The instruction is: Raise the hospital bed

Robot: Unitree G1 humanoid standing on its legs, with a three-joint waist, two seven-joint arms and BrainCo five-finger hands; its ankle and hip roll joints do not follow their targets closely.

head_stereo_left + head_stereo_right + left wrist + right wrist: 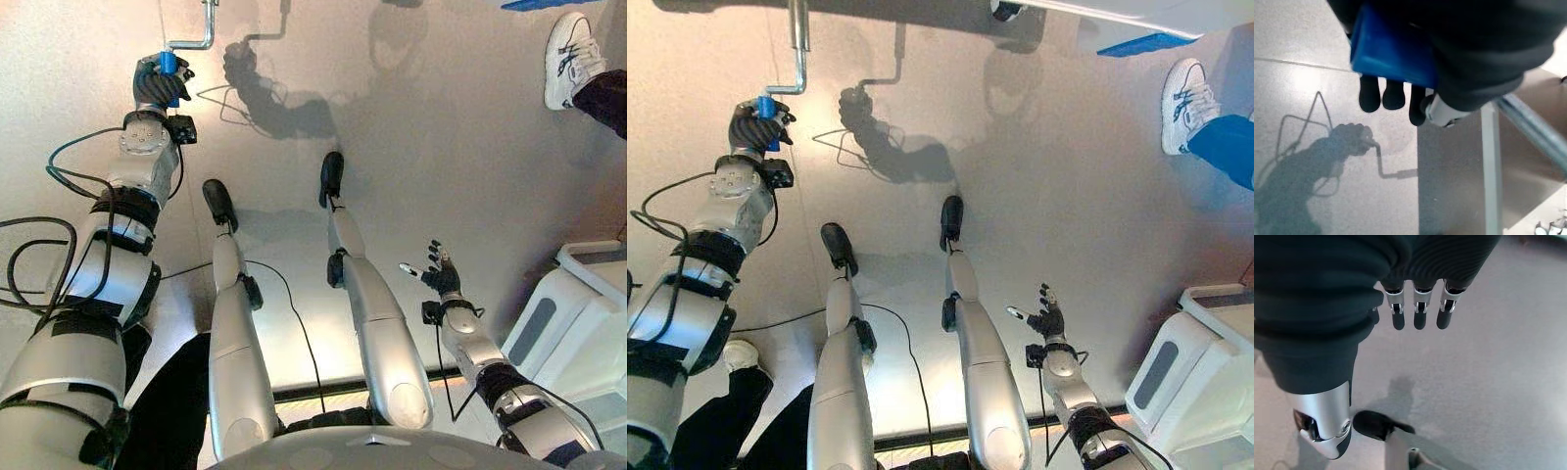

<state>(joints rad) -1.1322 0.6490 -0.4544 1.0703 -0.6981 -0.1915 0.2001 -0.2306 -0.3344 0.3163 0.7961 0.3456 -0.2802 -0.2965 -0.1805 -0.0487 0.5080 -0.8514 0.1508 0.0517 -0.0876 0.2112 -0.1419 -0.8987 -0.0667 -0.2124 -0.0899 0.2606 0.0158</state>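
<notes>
Left hand (160,85) is gripping the crank's blue handle (168,63); right hand (440,274) is hanging with fingers spread, well apart.

A smooth, pale grey floor (431,147) spreads across the scene, with a faint straight seam running through it and soft bright patches where light reflects. At the lower right stands a white plastic unit with rounded edges and a grey inset panel (578,323). At the upper right a person's white sneaker with dark laces (566,57) rests on the floor beside a blue trouser leg (1225,147), and a flat blue strip (1146,44) lies near it.
</notes>
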